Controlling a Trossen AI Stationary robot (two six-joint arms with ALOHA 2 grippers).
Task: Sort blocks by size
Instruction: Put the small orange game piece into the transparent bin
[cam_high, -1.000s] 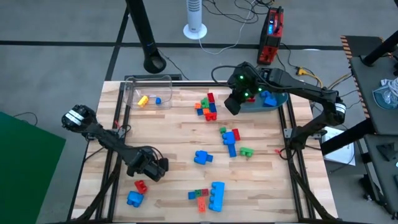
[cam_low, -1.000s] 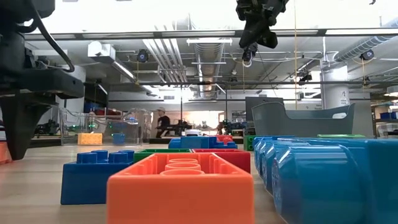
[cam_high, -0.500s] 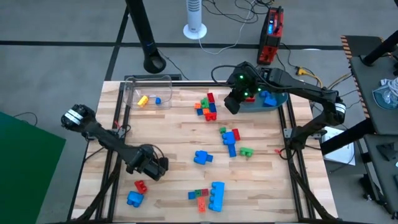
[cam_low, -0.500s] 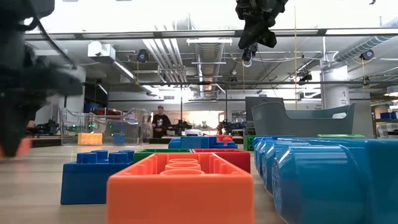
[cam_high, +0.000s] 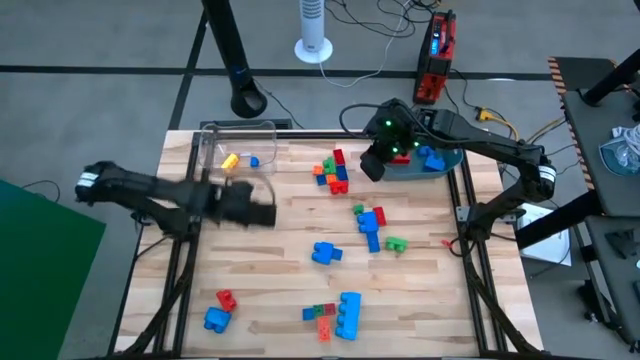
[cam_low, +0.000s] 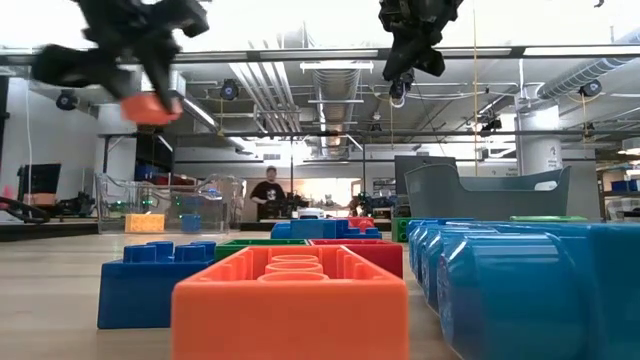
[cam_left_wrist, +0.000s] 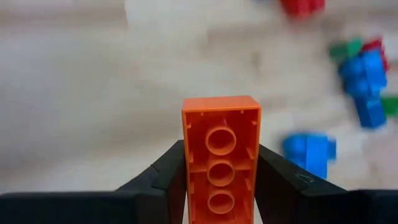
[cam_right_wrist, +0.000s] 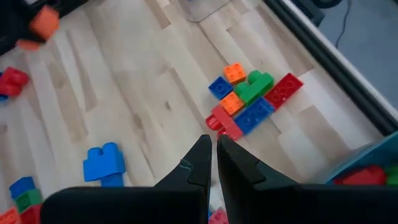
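Blocks (cam_high: 338, 312) lie scattered over the pale wooden table (cam_high: 280, 250), more of them inside the clear plastic box (cam_high: 236, 145) at one far corner and the teal tub (cam_high: 436, 160) at the other; the low view alone shows the workshop behind, a person (cam_low: 268, 192) standing there; the left wrist view shows the orange block (cam_left_wrist: 221, 162) clamped between the left gripper (cam_left_wrist: 221, 177) fingers, underside up — raised above the table near the box; the right gripper (cam_right_wrist: 212, 163), fingers closed on nothing, hangs beside the tub.
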